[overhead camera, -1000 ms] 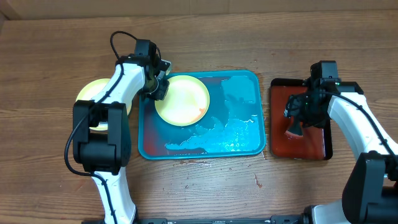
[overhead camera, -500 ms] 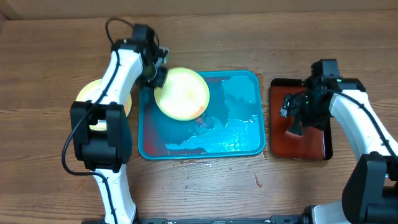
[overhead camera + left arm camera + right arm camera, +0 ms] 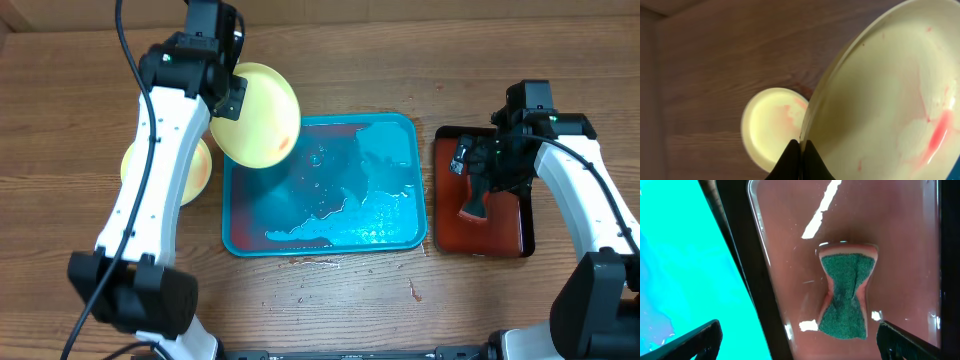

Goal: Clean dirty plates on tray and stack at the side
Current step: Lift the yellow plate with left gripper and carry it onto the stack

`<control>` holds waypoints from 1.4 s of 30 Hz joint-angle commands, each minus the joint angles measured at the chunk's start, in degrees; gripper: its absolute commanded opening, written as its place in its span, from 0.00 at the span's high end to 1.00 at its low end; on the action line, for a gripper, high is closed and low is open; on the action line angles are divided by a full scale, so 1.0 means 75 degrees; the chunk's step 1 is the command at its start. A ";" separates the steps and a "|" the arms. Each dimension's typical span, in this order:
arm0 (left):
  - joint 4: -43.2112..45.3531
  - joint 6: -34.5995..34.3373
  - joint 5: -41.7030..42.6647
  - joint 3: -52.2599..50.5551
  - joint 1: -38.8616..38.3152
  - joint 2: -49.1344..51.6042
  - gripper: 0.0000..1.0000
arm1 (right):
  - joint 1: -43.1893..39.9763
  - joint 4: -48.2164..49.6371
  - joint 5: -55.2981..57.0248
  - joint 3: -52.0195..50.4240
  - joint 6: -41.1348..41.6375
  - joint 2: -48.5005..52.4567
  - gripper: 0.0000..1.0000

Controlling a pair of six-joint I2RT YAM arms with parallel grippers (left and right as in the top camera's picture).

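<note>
Grips tilted sauce-smeared plate (image 3: 255,113) by its rim, left fingers (image 3: 789,162) clenched, upper left of frame. Hangs above and right of stacked plate (image 3: 771,122). Holds right fingers (image 3: 700,340) apart over sponge (image 3: 846,295), far right.

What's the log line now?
left gripper: shut on held plate, tilted over tray edge | right gripper: open over sponge | side plate: beside tray

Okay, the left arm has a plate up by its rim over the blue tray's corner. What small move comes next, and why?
Probably swing the held plate leftward toward the plate on the table and begin lowering. The left gripper pinches its rim, it hangs tilted above the tray, and that plate lies just beside the tray.
</note>
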 commanded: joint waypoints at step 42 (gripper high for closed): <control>0.0635 -0.3238 -0.2226 -0.2448 -0.1279 -0.0644 0.96 | -0.0017 0.0017 -0.0064 0.0178 -0.0093 -0.0006 0.00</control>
